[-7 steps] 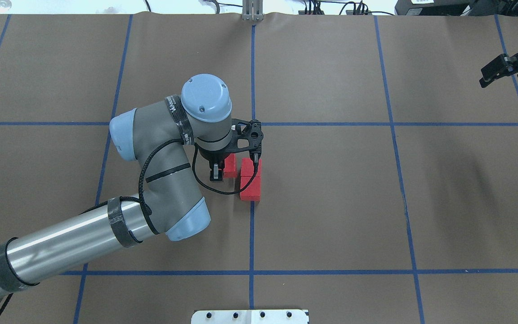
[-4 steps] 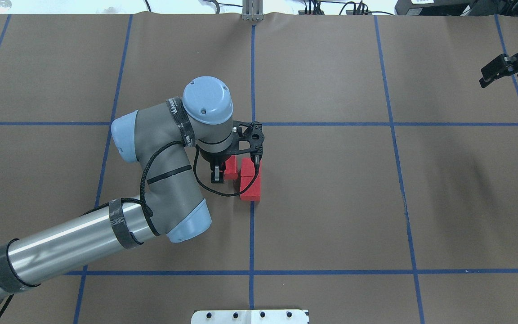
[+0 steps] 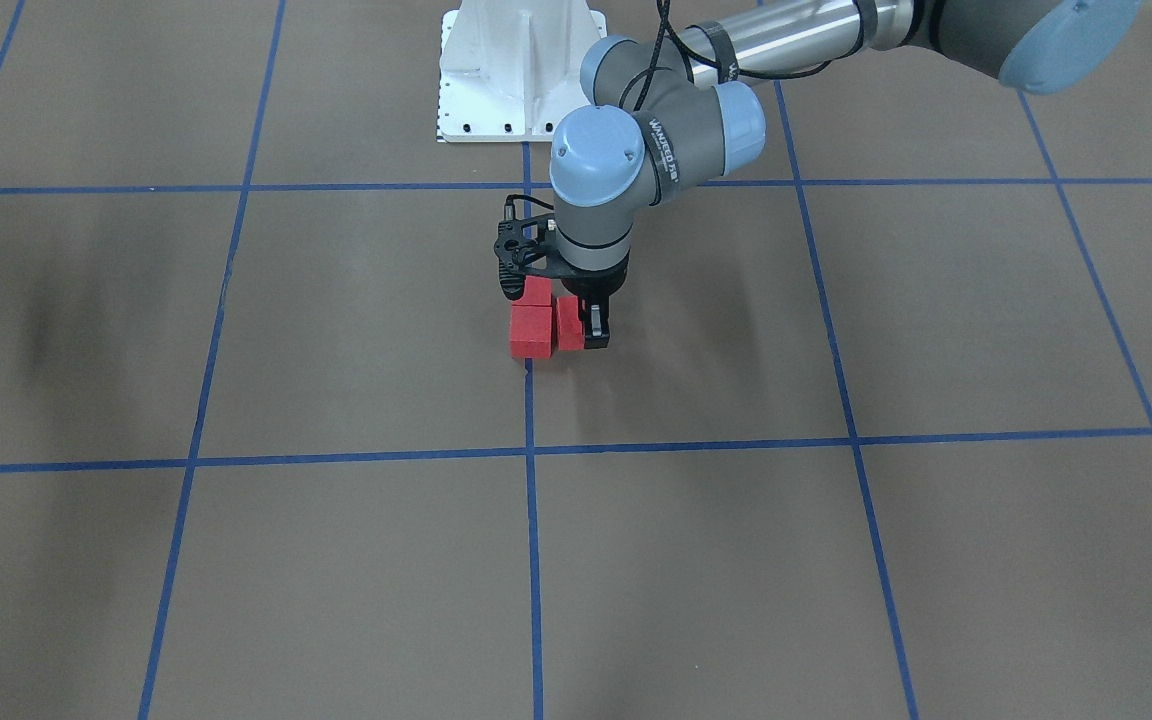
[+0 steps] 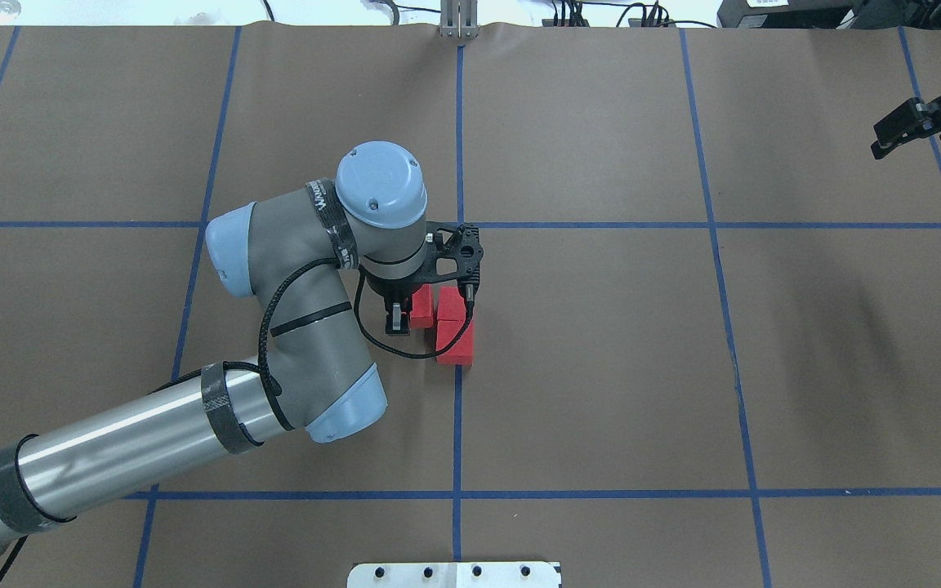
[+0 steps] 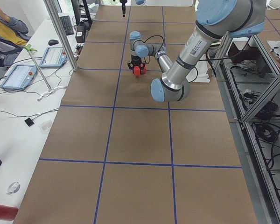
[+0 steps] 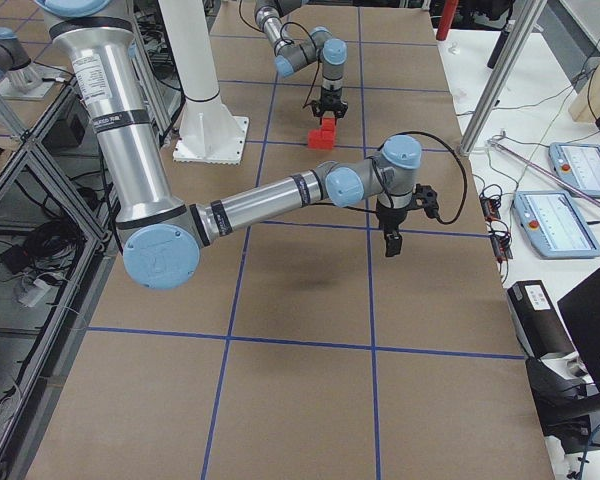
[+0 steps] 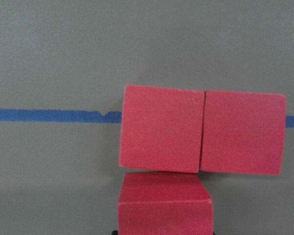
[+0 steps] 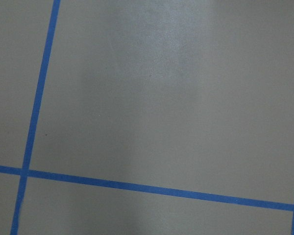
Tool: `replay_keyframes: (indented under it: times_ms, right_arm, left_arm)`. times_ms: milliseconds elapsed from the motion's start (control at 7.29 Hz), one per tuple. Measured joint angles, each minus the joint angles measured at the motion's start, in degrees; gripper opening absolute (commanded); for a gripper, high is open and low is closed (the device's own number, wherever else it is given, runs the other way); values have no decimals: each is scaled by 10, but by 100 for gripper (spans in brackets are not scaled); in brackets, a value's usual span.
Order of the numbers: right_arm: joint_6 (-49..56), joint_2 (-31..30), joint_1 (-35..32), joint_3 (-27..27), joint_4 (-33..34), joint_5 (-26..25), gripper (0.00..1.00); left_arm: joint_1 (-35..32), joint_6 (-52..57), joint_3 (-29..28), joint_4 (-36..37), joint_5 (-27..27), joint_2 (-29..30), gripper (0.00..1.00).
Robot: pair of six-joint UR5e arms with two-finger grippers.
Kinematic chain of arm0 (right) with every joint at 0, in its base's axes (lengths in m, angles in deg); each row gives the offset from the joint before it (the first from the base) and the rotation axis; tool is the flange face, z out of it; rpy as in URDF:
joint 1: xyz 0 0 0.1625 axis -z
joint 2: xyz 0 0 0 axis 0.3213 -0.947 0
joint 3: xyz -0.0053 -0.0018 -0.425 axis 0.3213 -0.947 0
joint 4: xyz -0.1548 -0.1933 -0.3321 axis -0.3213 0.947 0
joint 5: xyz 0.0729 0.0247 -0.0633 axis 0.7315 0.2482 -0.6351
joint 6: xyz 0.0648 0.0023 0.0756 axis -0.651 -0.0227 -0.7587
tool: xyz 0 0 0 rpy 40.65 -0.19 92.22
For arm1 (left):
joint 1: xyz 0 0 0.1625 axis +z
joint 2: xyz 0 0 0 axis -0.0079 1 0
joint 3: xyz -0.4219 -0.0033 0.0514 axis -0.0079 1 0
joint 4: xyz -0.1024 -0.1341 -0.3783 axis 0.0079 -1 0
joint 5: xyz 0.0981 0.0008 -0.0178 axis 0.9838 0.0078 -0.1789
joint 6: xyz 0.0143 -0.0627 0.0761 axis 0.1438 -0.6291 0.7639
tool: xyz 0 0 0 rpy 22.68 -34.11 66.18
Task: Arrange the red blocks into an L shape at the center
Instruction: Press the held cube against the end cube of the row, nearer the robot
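Nearing completion: a pair of small matte red cubes [image 7: 161, 129] sits touching on the blue tape line [image 7: 39, 115] at the centre of the brown surface [image 4: 601, 367]. In the left wrist view, the third red cube [image 7: 164, 203] lies at 6 o'clock of the pair's 9 o'clock member, gripped in the jaws of the left gripper [image 4: 412, 314]. Lowering and release appear all that remains. Jaws of the right gripper [image 4: 916, 126]: open.

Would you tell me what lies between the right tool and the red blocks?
Between right tool and red blocks, the overhead view shows only bare paper and tape lines.
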State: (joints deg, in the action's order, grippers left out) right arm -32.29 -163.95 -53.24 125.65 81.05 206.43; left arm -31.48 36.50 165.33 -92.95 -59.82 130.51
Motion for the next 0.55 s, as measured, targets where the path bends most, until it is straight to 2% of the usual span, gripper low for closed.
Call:
replay_keyframes:
  times_ms: [275,549]
  right_arm:
    - [0,0,0,0,0,-1,99]
    - [0,0,0,0,0,-1,99]
  left_arm:
    - [0,0,-9,0,0,7,14]
    - [1,0,-14,0,0,9,14]
